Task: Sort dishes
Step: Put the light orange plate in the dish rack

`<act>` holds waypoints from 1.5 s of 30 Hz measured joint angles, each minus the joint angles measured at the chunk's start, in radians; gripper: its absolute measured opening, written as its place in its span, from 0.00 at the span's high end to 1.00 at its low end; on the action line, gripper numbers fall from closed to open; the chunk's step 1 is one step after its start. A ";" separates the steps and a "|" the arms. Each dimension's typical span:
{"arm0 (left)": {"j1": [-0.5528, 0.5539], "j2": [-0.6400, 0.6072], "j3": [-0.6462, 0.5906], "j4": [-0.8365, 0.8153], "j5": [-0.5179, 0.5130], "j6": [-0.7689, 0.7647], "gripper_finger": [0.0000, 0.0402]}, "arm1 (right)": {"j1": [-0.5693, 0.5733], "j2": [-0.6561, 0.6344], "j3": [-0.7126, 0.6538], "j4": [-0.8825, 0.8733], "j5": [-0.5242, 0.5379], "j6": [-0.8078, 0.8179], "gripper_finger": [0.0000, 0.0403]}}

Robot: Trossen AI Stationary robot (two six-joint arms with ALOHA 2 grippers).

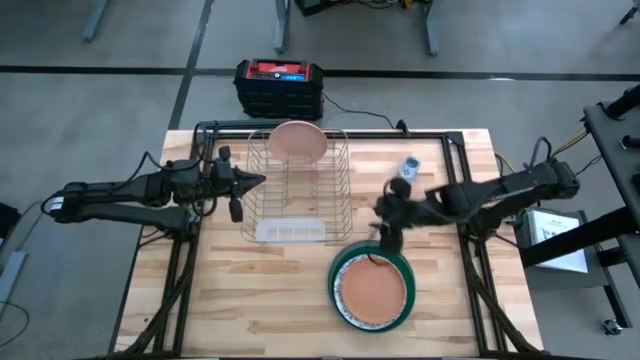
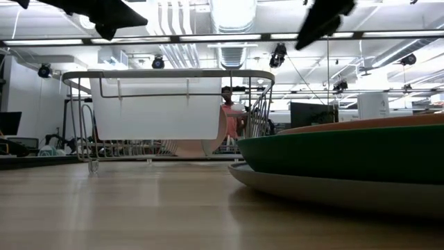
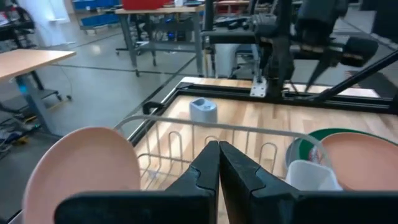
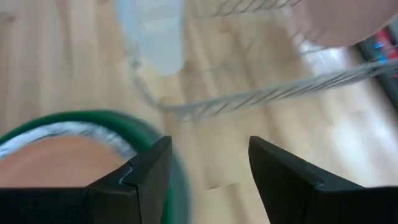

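Plates make up a stack near the table's front edge, toward its right side: a round salmon-pink plate (image 1: 373,292) lies on top, nested in the largest dark green plate (image 1: 340,275), with a pale grey plate (image 2: 326,189) showing beneath in the low view. Another salmon-pink plate (image 1: 297,140) stands on edge in the silver wire rack (image 1: 298,185) at the table's back middle, likely slotted there upright as its sorted place. The right pincer (image 1: 385,240) hangs just over the back rim of the stack, its fingers spread and nothing between them, probably lining up to take the top plate's edge. The left pincer (image 1: 250,182), fingers pressed together and empty, waits beside the rack's left side. A small grey-blue gadget (image 1: 408,167) sits near the back right corner.
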 joint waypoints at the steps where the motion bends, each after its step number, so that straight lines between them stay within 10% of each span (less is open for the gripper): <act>1: 0.000 0.007 0.005 -0.002 0.004 -0.002 1.00 | 0.027 -0.010 -0.029 0.020 0.001 0.031 0.49; 17: -0.043 0.097 0.031 0.041 0.004 0.018 1.00 | 0.228 0.049 -0.225 0.099 0.012 0.360 0.49; 45: -0.043 0.098 0.032 0.049 0.003 0.037 1.00 | 0.267 0.200 -0.256 0.170 -0.017 0.380 0.49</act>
